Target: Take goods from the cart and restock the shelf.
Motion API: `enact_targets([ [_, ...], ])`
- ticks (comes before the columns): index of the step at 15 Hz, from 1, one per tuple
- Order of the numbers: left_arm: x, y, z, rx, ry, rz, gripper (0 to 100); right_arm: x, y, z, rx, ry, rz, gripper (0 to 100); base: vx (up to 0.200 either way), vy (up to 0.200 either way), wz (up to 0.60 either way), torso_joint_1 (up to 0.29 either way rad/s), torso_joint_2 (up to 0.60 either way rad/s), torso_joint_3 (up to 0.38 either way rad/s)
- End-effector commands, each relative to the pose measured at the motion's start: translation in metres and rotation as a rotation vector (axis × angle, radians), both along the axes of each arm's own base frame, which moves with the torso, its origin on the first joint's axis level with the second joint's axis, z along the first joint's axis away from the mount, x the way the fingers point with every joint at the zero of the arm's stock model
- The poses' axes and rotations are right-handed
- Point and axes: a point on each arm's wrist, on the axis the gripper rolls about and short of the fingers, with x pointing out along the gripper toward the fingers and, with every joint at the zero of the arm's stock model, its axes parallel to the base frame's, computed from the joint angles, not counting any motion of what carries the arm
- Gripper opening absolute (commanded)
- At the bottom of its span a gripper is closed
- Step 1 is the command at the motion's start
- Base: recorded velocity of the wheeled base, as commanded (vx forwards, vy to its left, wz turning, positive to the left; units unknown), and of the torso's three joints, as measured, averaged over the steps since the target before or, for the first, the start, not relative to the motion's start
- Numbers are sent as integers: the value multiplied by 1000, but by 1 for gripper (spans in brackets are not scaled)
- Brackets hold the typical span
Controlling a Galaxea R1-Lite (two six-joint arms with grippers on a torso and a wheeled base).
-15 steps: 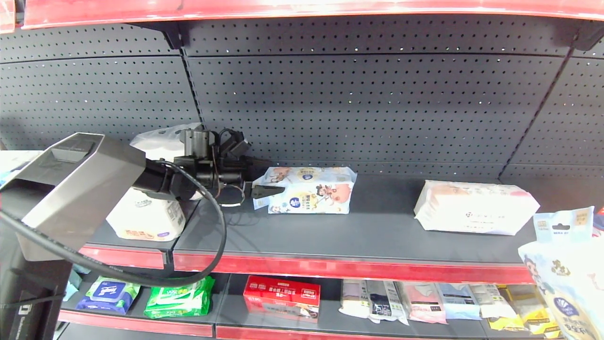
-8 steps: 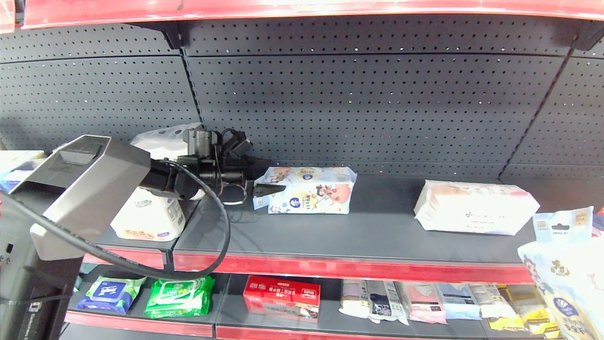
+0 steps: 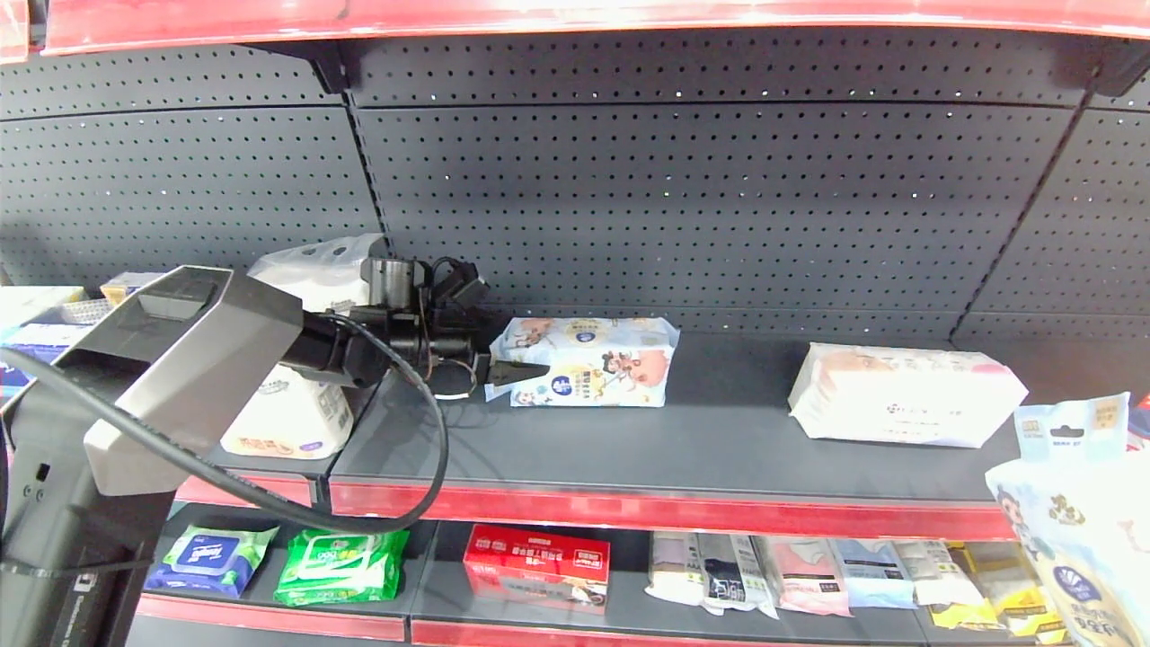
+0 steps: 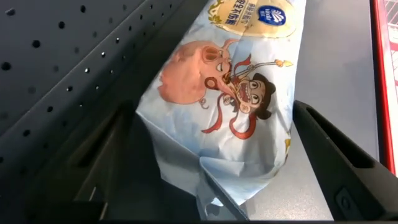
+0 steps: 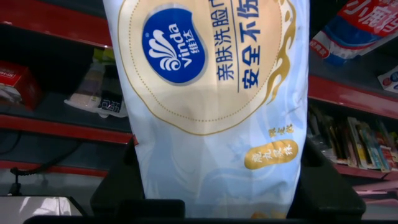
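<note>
On the shelf (image 3: pixel 719 449), left fingers (image 4: pixel 348 171) spread, flanking pack (image 4: pixel 236 106)

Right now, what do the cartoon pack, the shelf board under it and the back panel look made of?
Cartoon pack: thin printed plastic film, soft and slightly glossy; its end is creased and crumpled.
Shelf board: probably painted metal, dark matte grey, flat with a faint sheen.
Back panel: likely the same painted sheet metal, punched with regular rows of small holes.

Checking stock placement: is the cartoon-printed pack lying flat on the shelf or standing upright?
Lying flat: the cartoon-printed pack rests broad side down on the shelf, printed face up.
</note>
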Motion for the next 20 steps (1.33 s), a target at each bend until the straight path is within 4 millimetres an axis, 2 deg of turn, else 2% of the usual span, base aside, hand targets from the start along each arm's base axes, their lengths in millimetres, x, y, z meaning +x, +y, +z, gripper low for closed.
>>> enact_targets([
  [1, 0, -2, -5, 2, 7, -5, 100, 0, 0, 0, -1, 0, 0, 0, 0, 0, 0, 0, 0, 0],
  [5, 0, -7, -6, 2, 9, -14, 100, 0, 0, 0, 1, 2, 0, 0, 0, 0, 0, 0, 0, 0],
  [6, 1, -7, -6, 2, 7, -14, 0, 0, 0, 0, 1, 2, 0, 0, 0, 0, 0, 0, 0, 0],
  [15, -6, -4, -1, 3, 14, -16, 0, 1, 0, 0, 4, 9, 0, 0, 0, 0, 0, 0, 0, 0],
  [20, -20, 3, 22, -11, 2, -23, 0, 1, 0, 0, 5, 12, 7, 0, 0, 0, 0, 0, 0, 0],
])
